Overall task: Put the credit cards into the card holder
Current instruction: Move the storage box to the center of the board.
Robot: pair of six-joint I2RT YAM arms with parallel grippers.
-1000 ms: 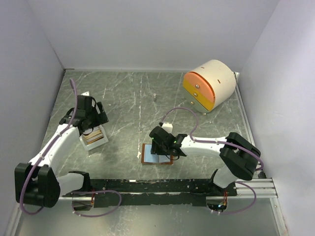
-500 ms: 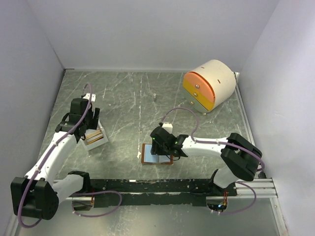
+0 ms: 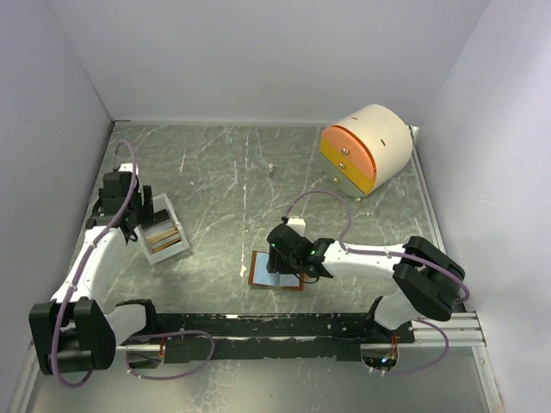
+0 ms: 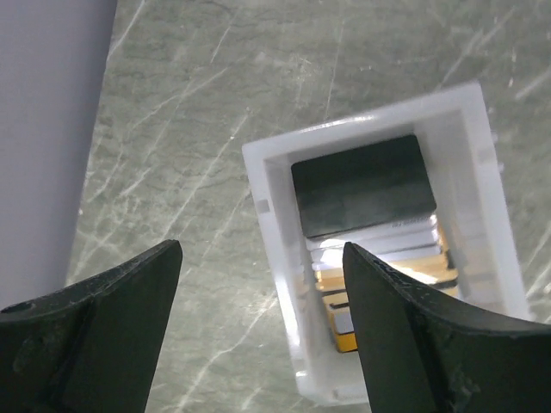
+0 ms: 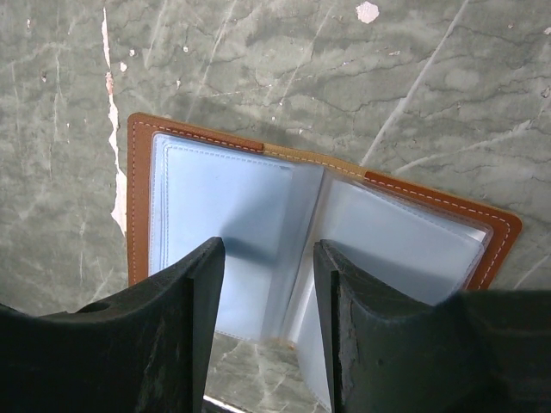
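Note:
The card holder (image 3: pixel 263 275) lies open on the table, rust-brown outside with pale blue-grey pockets (image 5: pixel 215 198). My right gripper (image 3: pixel 291 261) is open and low over it. Its fingertips straddle the middle fold (image 5: pixel 269 249), where a clear leaf stands up. The credit cards (image 4: pixel 362 185) are stacked in a small white tray (image 4: pixel 275 258), a dark card on top with silver and gold-yellow ones under it. The tray's rim also shows in the top view (image 3: pixel 166 255). My left gripper (image 3: pixel 129 219) is open and empty, just left of the tray, its jaws held well above the table.
A big cream-and-orange round drawer unit (image 3: pixel 366 146) stands at the back right. A small pale object (image 3: pixel 270 169) sits on the far middle of the table. The left wall (image 4: pixel 43 103) is close to my left gripper. A black rail (image 3: pixel 293 327) runs along the near edge.
My left arm has swung left, from over the tray to beside it near the left wall. My right gripper has barely moved over the open card holder.

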